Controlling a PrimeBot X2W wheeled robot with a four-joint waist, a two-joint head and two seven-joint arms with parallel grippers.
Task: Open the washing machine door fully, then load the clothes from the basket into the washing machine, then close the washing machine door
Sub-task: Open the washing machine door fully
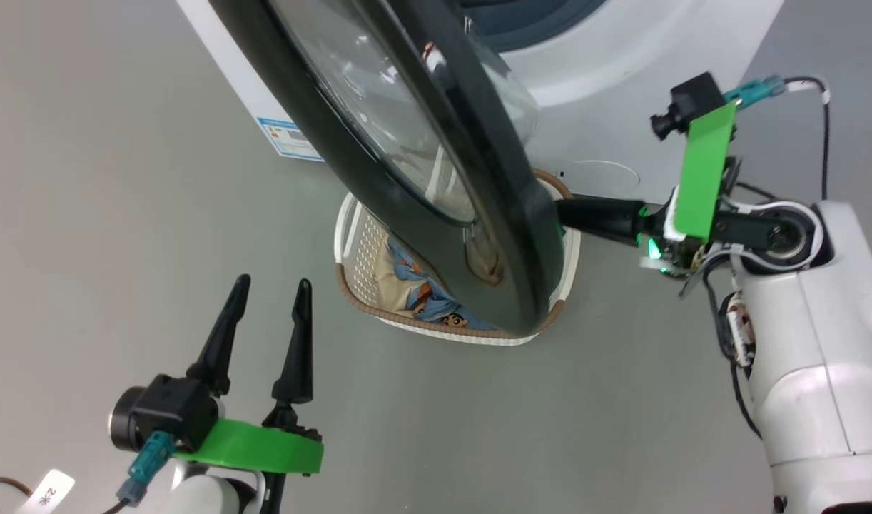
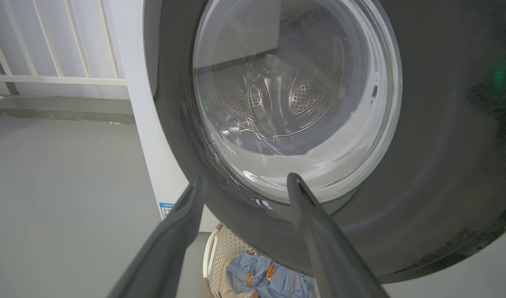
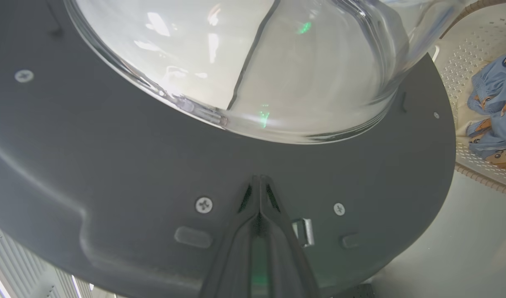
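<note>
Right gripper [image 3: 259, 180]: your two long dark fingers are clenched flat together with nothing between them. The tips lie against the dark inner face of the large round black-rimmed washing machine door [image 3: 112, 145], between a screw and a small metal latch tab [image 3: 303, 231]. Whether they press on it you cannot tell.
Left gripper [image 1: 272, 285]: released, fingers spread wide and empty. It hangs over the grey floor [image 1: 86, 214] well apart from the door and points toward the door's outer face.
Door position: it is swung partway out from the big white front-loading washing machine [image 1: 607, 71]. You can see the perforated steel drum [image 2: 302, 91] through its bulging clear glass.
Basket: the small cream-white perforated plastic basket [image 1: 354, 243] with the brown woven-look rim stands on the floor in front of the machine, partly under the door.
Clothes: the light blue garments with orange cartoon prints [image 1: 404, 268] lie inside the basket.
</note>
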